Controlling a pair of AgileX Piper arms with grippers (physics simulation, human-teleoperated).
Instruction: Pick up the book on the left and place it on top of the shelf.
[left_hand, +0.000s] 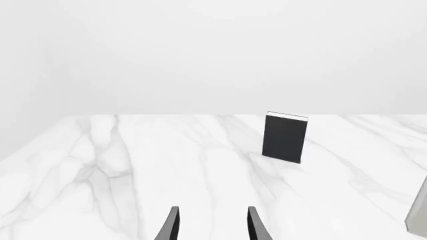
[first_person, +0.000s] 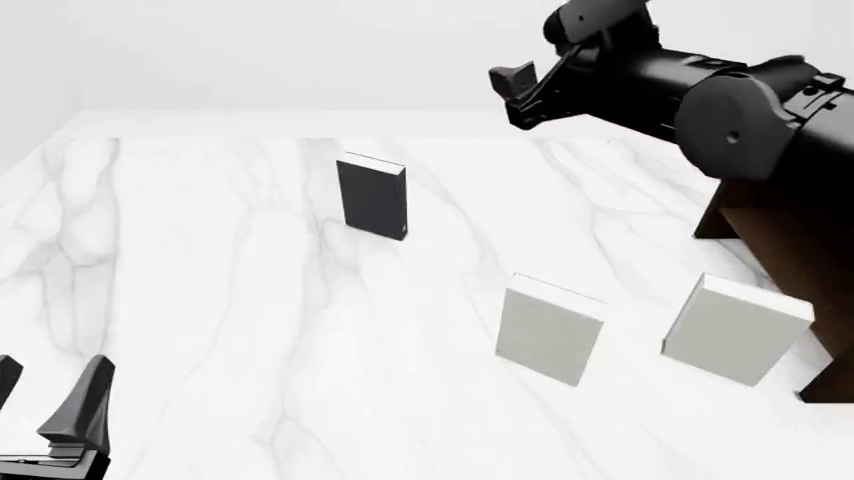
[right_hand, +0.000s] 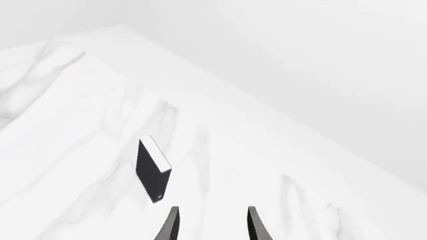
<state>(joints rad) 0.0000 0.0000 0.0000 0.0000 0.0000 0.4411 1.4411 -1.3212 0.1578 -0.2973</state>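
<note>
While the left gripper (first_person: 47, 400) sat low at about eight o'clock in the front view, its two dark fingers stood apart with nothing between them, resting just above the white marble table (first_person: 214, 320). Its wrist camera showed the same parted fingers (left_hand: 172, 225) and, well ahead of them, the book (left_hand: 285, 138) standing upright on the marble. Moving rightward in the front view, the book (first_person: 372, 196) stood at roughly eleven o'clock from the frame's centre, dark-covered with a light page edge on top, touched by neither arm. Toward five o'clock stood a pale grey book (first_person: 547, 330), upright, and beside it at about four o'clock a second pale grey book (first_person: 734, 330), also upright, close to the shelf (first_person: 801, 260), whose dark brown side rose at the right edge. Above that, at one o'clock, the right gripper (first_person: 523, 92) hung high over the table, its fingers (right_hand: 255, 225) spread and empty, well apart from the book (right_hand: 152, 170) below.
</note>
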